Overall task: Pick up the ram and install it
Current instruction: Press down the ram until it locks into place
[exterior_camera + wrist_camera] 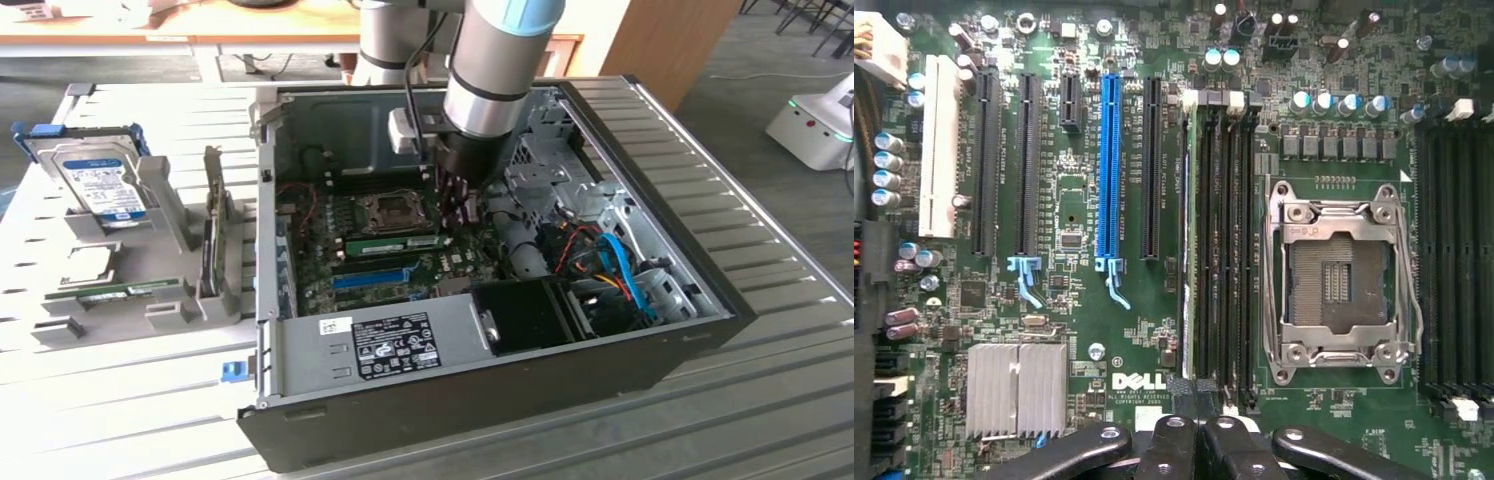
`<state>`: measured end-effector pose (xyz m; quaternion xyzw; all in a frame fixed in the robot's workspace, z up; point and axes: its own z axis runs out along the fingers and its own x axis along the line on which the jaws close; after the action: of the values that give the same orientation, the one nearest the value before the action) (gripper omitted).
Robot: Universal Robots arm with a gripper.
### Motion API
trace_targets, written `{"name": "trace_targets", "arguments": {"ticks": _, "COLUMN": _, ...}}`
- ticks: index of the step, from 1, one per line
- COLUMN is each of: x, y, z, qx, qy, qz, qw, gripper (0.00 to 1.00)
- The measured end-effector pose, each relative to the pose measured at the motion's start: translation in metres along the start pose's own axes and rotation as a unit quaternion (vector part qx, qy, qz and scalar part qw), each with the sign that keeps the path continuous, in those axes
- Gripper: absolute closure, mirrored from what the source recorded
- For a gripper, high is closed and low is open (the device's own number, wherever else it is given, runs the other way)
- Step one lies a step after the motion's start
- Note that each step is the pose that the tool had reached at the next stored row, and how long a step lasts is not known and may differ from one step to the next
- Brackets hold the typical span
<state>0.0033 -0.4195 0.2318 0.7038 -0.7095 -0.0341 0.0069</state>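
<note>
Gripper (1189, 440): fingers pressed together, nothing between them, low over the motherboard (1114, 340) inside the open computer case (441, 400).
Ram (396, 243): green stick seated in a slot beside the CPU socket (396, 209), just at the exterior view's left of the arm (487, 70).
Second stick (127, 292): lying in the grey holder (174, 318) outside the case, at the exterior view's left.
Hard drive (96, 185): upright in a stand behind that holder.
</note>
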Motion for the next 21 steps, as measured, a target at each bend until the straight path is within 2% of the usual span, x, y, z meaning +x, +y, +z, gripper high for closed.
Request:
{"name": "trace_targets", "arguments": {"ticks": 17, "x": -0.001, "y": 0.0006, "z": -0.0304, "qx": -0.0008, "qy": 0.0001, "qz": 0.000, "qw": 1.0000, "gripper": 0.89}}
{"name": "trace_targets", "arguments": {"ticks": 21, "x": -0.001, "y": 0.0007, "z": -0.0327, "qx": -0.0008, "qy": -0.0001, "qz": 0.000, "qw": 1.0000, "gripper": 0.89}}
